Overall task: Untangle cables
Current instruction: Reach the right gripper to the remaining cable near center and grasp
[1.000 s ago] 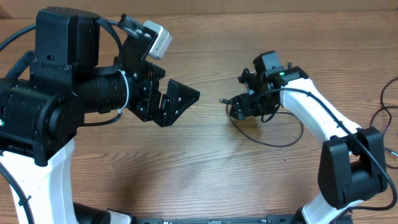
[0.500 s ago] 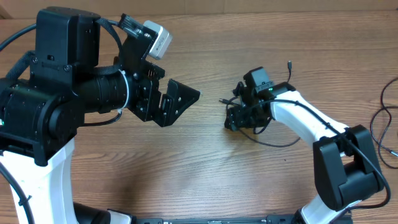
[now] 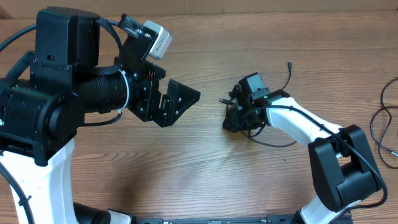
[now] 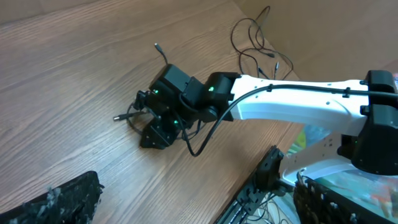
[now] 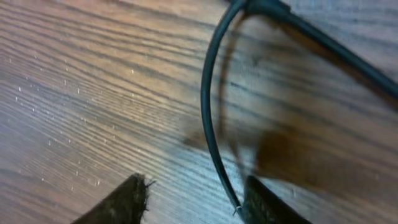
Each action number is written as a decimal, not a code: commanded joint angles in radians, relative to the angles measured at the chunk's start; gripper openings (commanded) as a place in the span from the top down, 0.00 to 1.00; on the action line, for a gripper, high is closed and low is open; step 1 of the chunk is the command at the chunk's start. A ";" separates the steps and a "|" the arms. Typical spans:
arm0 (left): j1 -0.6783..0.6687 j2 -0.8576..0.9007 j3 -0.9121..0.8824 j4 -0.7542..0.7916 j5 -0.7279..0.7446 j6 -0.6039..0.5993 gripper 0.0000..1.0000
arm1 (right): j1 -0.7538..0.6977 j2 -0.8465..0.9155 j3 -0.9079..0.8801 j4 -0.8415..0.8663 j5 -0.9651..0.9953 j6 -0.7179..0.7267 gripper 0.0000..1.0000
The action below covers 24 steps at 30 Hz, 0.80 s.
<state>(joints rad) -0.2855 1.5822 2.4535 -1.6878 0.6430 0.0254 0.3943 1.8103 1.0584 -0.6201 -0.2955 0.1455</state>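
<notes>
- Starting at the left, finding the left tool [image 3: 180, 101] raised above the desk [image 3: 186, 180], fingers spread wide, gripping nothing.
- Moving to the middle, meeting a tiny plug [image 3: 222, 100] lying flat on the wood, just left of the right tool [image 3: 238, 119].
- Seeing that tool low over the desk, fingers part-way apart, straddling a thin black cable [image 5: 207, 106]. From the wrist view, placing the wire close beside one fingertip [image 5: 267, 204], not pinched from both sides, so nothing gripped yet.
- Following the cable out from under the tool into a loose loop [image 3: 277, 144] beneath the white forearm. Noting another plugged end [image 3: 290, 63] further back; cannot tell whether of the same wire.
- Reaching the far right edge, spotting more cables [image 3: 377, 121] in loose loops, well apart from both tools.
- Judging the handling: light, limp, smooth-skinned, likely to slip through a slack pinch and to drag its loop along rather than lift stiffly.
- Best taken on bare wire a little behind the plug, with fingers nearly shut, then drawn gently along the desk to avoid tightening any crossing.
</notes>
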 commanded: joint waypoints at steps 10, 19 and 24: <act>0.002 -0.013 0.001 -0.002 0.024 0.014 0.01 | 0.005 0.083 -0.012 0.041 0.006 0.005 0.96; 0.002 -0.013 0.001 -0.002 0.019 0.024 0.01 | -0.009 0.042 0.185 -0.043 0.003 0.003 0.96; 0.002 -0.013 0.001 -0.002 0.019 0.024 0.00 | -0.011 0.026 0.376 -0.160 0.003 -0.019 0.96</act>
<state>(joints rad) -0.2855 1.5822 2.4535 -1.6878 0.6521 0.0292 0.3912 1.8729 1.3361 -0.7582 -0.2989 0.1432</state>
